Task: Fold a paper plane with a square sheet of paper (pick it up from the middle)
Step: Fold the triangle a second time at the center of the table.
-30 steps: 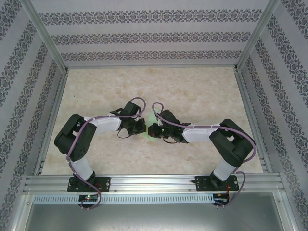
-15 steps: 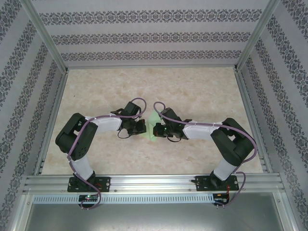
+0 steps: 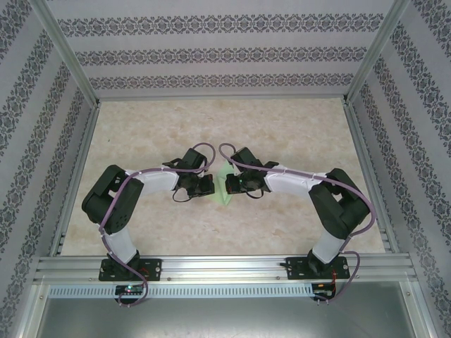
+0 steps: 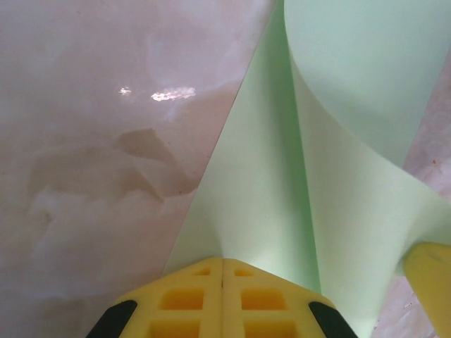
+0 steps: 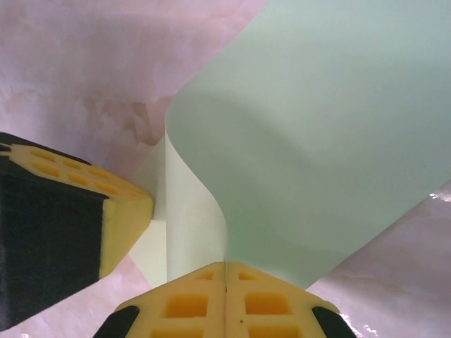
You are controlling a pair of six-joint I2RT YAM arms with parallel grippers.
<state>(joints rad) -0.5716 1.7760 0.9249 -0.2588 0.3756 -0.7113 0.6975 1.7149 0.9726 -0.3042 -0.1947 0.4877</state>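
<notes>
The left gripper [image 4: 223, 265] and the right gripper [image 5: 225, 267] each have their yellow jaws pressed together, pinching opposite edges of the curled pale green square sheet of paper [image 3: 226, 186] at the middle of the marbled beige table [image 3: 289, 130], which is enclosed by patterned wallpaper walls [image 3: 225, 56].

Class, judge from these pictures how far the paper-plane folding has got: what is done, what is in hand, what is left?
Done: the thin pale green sheet of paper is pinched by the shut left gripper and the shut right gripper. In hand: it curls over on itself, not pressed flat. Left: creasing that bend and every further fold; no pointed dart shape shows yet.
</notes>
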